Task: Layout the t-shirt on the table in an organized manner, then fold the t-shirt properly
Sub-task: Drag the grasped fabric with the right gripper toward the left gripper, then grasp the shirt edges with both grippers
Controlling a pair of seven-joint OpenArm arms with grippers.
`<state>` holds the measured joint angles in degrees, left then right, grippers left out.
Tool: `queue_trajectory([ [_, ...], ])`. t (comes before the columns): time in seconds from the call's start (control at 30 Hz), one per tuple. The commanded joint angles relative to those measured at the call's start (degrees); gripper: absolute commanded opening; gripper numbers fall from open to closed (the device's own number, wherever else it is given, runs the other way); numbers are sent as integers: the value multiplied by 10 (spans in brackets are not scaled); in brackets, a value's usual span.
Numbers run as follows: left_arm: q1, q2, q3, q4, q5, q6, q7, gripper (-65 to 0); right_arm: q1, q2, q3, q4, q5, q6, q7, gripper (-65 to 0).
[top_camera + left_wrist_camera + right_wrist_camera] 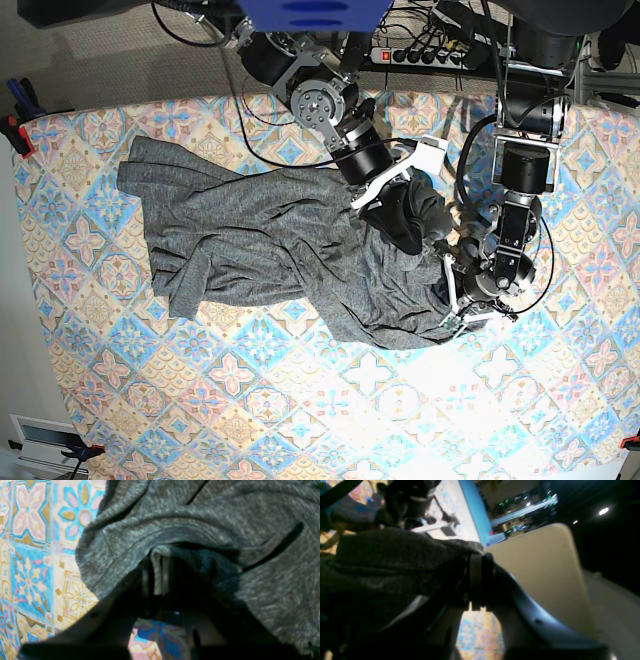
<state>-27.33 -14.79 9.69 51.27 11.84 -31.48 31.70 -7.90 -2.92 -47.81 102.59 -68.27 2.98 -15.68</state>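
left gripper [447, 292]: low, right, clamped on t-shirt [270, 240] | right gripper [412, 225]: angled down, clamped on t-shirt | table [300, 420]

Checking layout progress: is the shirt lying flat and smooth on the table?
No, in the base view the shirt lies bunched and wrinkled across the table.

No readable text, labels, brands or numbers in any view.
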Motion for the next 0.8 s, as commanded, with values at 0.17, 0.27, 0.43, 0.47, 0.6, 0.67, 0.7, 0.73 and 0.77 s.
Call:
queue_trajectory([
  [0.17,-2,3,2,-1,-5,-16,16,-573,-39,-13,3,12,50,10,-25,-517],
  [0.27,-2,3,2,-1,-5,-16,17,-572,-38,-13,-4,8,50,18,-78,-413],
  [0.43,-2,3,1,1,-6,-16,17,-572,-15,-13,11,10,51,159,-120,-332],
  [0.47,-2,3,1,2,-6,-17,17,-572,-8,-13,29,10,51,162,-126,-324],
  [0.6,4,3,-14,47,-34,-19,18,-572,28,-13,101,9,52,165,-127,-327],
  [0.67,26,3,-48,104,-72,-20,20,-572,54,-12,137,8,53,166,-127,-333],
  [0.7,36,3,-60,140,-92,-20,30,-570,66,-6,163,5,55,171,-127,-335],
  [0.73,41,2,-69,175,-109,-20,49,-562,77,0,183,2,62,185,-127,-336],
  [0.77,44,2,-70,202,-122,-21,69,-551,85,3,202,0,73,201,-127,-335],
])
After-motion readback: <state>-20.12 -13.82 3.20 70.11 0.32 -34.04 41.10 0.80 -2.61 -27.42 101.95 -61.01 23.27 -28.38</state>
